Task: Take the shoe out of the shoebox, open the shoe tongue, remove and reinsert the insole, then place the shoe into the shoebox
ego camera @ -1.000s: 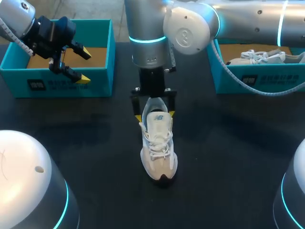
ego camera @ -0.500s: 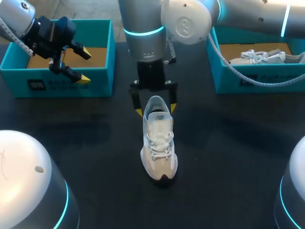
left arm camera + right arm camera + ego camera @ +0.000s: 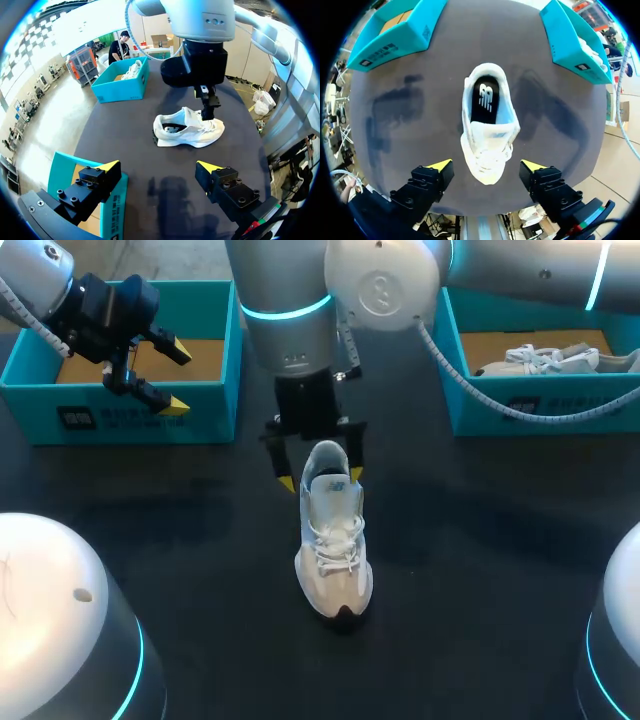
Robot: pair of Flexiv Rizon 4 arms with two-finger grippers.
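A white and beige sneaker (image 3: 335, 540) stands upright mid-table, toe toward the near edge, its black insole (image 3: 483, 99) showing inside. My right gripper (image 3: 320, 478) hangs over the heel, open, its yellow tips on either side and clear of the shoe. From its own wrist the right gripper (image 3: 486, 166) looks straight down on the sneaker (image 3: 487, 125). My left gripper (image 3: 172, 377) is open and empty above the front wall of the left teal shoebox (image 3: 210, 320). Ahead of the left gripper (image 3: 159, 166) are the sneaker (image 3: 187, 130) and the right arm's fingers (image 3: 207, 106).
The left shoebox holds only its brown cardboard floor. A second teal shoebox (image 3: 470, 400) at the far right holds another white shoe (image 3: 540, 360). Two white domed bases (image 3: 50, 620) stand at the near corners.
My right gripper has risen from around the sneaker's heel and drawn back toward the far side, shifting slightly left. The sneaker and the left arm have not moved.
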